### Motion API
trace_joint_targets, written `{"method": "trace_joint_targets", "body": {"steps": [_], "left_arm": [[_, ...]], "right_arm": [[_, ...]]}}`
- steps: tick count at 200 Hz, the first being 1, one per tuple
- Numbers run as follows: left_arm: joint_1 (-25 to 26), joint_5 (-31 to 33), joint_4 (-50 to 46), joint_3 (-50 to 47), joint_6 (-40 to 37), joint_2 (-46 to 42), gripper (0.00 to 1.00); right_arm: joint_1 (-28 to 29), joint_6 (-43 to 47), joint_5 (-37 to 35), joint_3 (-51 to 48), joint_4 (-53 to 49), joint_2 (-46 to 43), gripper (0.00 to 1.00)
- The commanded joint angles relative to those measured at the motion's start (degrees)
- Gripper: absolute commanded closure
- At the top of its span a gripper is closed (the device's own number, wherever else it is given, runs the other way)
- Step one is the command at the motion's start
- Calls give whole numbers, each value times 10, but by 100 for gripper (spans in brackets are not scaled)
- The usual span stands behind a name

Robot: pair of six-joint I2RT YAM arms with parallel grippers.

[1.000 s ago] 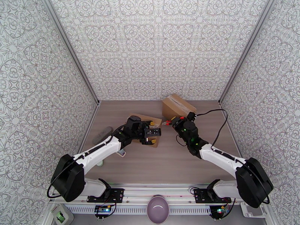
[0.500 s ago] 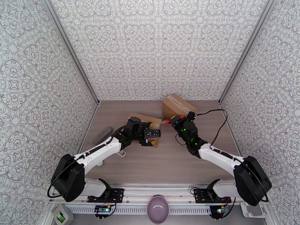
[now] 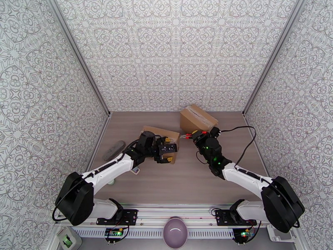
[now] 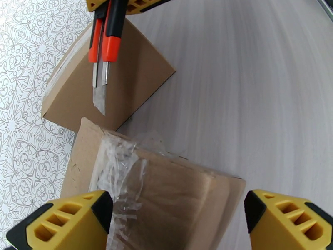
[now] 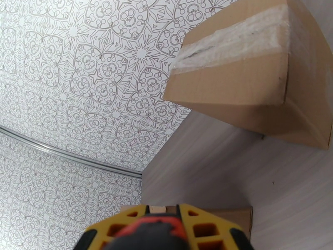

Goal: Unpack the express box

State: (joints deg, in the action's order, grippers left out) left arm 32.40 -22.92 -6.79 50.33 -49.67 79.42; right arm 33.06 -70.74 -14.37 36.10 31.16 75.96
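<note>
A taped cardboard express box lies mid-table. My left gripper hovers over its right end, jaws open wide, and in the left wrist view the yellow fingers straddle the crinkled clear tape on the box without touching it. An orange utility knife is in my right gripper, which is shut on its handle. The blade points left toward the box's right edge. The left gripper holds nothing.
A second taped cardboard box stands tilted by the back wall, just behind the knife. A grey oblong object lies at the left edge. A black cable loops at the right. Patterned walls close three sides.
My left gripper has slid a little left and nearer over the box, still open. The right wrist has turned slightly with the knife held, and its cable has swung out.
</note>
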Motion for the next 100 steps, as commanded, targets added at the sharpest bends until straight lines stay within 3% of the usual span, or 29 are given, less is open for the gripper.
{"method": "trace_joint_targets", "body": {"steps": [1, 100], "left_arm": [[-5, -17, 18, -9, 19, -16, 11], [-3, -9, 26, -12, 27, -9, 11]], "right_arm": [[5, -14, -3, -2, 36, 4, 100], [4, -30, 19, 6, 60, 34, 100]]}}
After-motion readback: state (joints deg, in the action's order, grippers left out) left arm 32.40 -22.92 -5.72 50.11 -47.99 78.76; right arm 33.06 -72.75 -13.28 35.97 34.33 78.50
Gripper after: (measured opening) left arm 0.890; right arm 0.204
